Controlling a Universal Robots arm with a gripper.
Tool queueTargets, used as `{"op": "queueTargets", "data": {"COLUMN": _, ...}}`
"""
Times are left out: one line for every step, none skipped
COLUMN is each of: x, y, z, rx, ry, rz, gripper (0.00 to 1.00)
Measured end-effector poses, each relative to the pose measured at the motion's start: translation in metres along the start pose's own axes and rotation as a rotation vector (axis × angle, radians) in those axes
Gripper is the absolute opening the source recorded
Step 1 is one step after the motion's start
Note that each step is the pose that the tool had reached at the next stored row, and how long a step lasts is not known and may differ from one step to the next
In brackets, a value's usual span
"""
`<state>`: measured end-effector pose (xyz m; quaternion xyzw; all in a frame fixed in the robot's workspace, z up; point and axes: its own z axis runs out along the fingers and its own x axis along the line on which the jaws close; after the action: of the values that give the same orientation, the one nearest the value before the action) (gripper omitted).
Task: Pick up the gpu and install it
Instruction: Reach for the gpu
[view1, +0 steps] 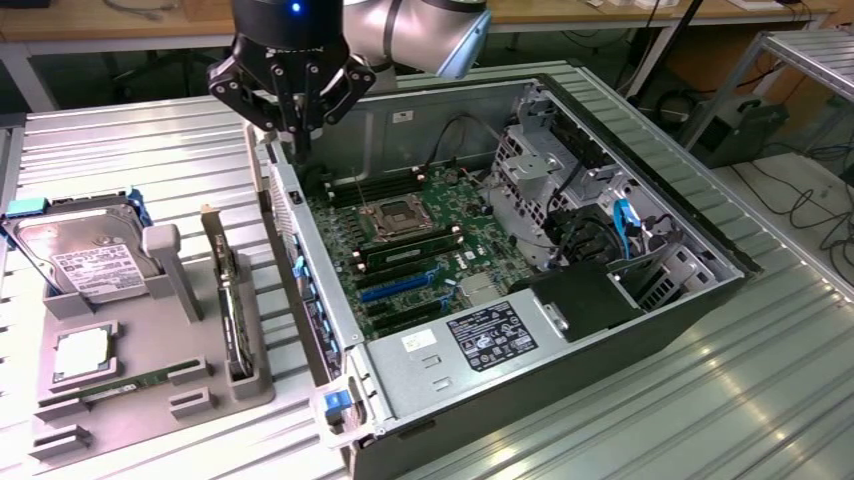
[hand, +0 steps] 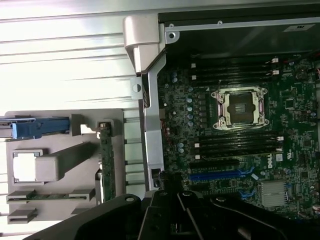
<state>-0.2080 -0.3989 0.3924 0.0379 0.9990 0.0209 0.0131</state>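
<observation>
Well below the gripper (view1: 302, 148) and off to the exterior view's left of it, the gpu (view1: 235, 310) is standing on its long edge in a slot of a grey holder (view1: 160, 340). Its silver bracket is rising at the end nearer the gripper. The card is resting outside the computer case (view1: 641, 300), well apart from the gripper, with nothing touching it. The case's side wall (view1: 296, 280) is running between the card and the motherboard (view1: 414, 260).

The gripper is hanging above the far upper corner of that wall. Its fingers are pointing straight down and pressing together, and they are carrying nothing.

Beyond the gpu, farther again from the gripper, a hard drive (view1: 80, 255) is leaning upright in the same holder. A processor chip (view1: 80, 355) is lying flat and a narrow RAM stick (view1: 127, 385) is standing on its long edge at the holder's end farthest from the gripper.

On the gripper's other side, inside the open case, the motherboard is lying face up. Its bare processor socket (view1: 396, 215) is sitting off to the exterior view's right of the gripper, and a blue expansion slot (view1: 400, 285) is lying a little farther along the board. The holder and the case are both resting on a ribbed metal bench (view1: 147, 150).
</observation>
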Motion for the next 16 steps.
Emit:
{"op": "queueTargets", "data": {"x": 0.0003, "y": 0.0000, "z": 0.0000, "rx": 0.0000, "ry": 0.0000, "rz": 0.000, "gripper": 0.11}}
{"op": "queueTargets", "data": {"x": 0.0005, "y": 0.0000, "z": 0.0000, "rx": 0.0000, "ry": 0.0000, "rz": 0.000, "gripper": 0.11}}
{"op": "queueTargets", "data": {"x": 0.0006, "y": 0.0000, "z": 0.0001, "rx": 0.0000, "ry": 0.0000, "rz": 0.000, "gripper": 0.11}}
{"op": "queueTargets", "data": {"x": 0.0008, "y": -0.0001, "z": 0.0001, "rx": 0.0001, "ry": 0.0000, "rz": 0.000, "gripper": 0.11}}
{"op": "queueTargets", "data": {"x": 0.0010, "y": -0.0001, "z": 0.0001, "rx": 0.0001, "ry": 0.0000, "rz": 0.000, "gripper": 0.11}}
{"op": "queueTargets", "data": {"x": 0.0012, "y": -0.0001, "z": 0.0001, "rx": 0.0002, "ry": 0.0000, "rz": 0.000, "gripper": 0.11}}
{"op": "queueTargets", "data": {"x": 0.0014, "y": -0.0001, "z": 0.0001, "rx": 0.0002, "ry": 0.0000, "rz": 0.000, "gripper": 0.11}}
{"op": "queueTargets", "data": {"x": 0.0017, "y": -0.0001, "z": 0.0001, "rx": 0.0002, "ry": 0.0000, "rz": 0.000, "gripper": 0.11}}
{"op": "queueTargets", "data": {"x": 0.0020, "y": -0.0002, "z": 0.0001, "rx": 0.0001, "ry": 0.0000, "rz": 0.000, "gripper": 0.11}}
{"op": "queueTargets", "data": {"x": 0.0023, "y": -0.0002, "z": 0.0002, "rx": 0.0001, "ry": 0.0000, "rz": 0.000, "gripper": 0.11}}
{"op": "queueTargets", "data": {"x": 0.0025, "y": -0.0002, "z": 0.0002, "rx": 0.0001, "ry": 0.0000, "rz": 0.000, "gripper": 0.11}}
{"op": "queueTargets", "data": {"x": 0.0027, "y": -0.0002, "z": 0.0002, "rx": 0.0001, "ry": 0.0000, "rz": 0.000, "gripper": 0.11}}
{"op": "queueTargets", "data": {"x": 0.0029, "y": -0.0002, "z": 0.0002, "rx": 0.0001, "ry": 0.0000, "rz": 0.000, "gripper": 0.11}}
{"op": "queueTargets", "data": {"x": 0.0031, "y": -0.0002, "z": 0.0002, "rx": 0.0001, "ry": 0.0000, "rz": 0.000, "gripper": 0.11}}
{"op": "queueTargets", "data": {"x": 0.0033, "y": -0.0003, "z": 0.0002, "rx": 0.0001, "ry": 0.0000, "rz": 0.000, "gripper": 0.11}}
{"op": "queueTargets", "data": {"x": 0.0034, "y": -0.0003, "z": 0.0002, "rx": 0.0002, "ry": 0.0000, "rz": 0.000, "gripper": 0.11}}
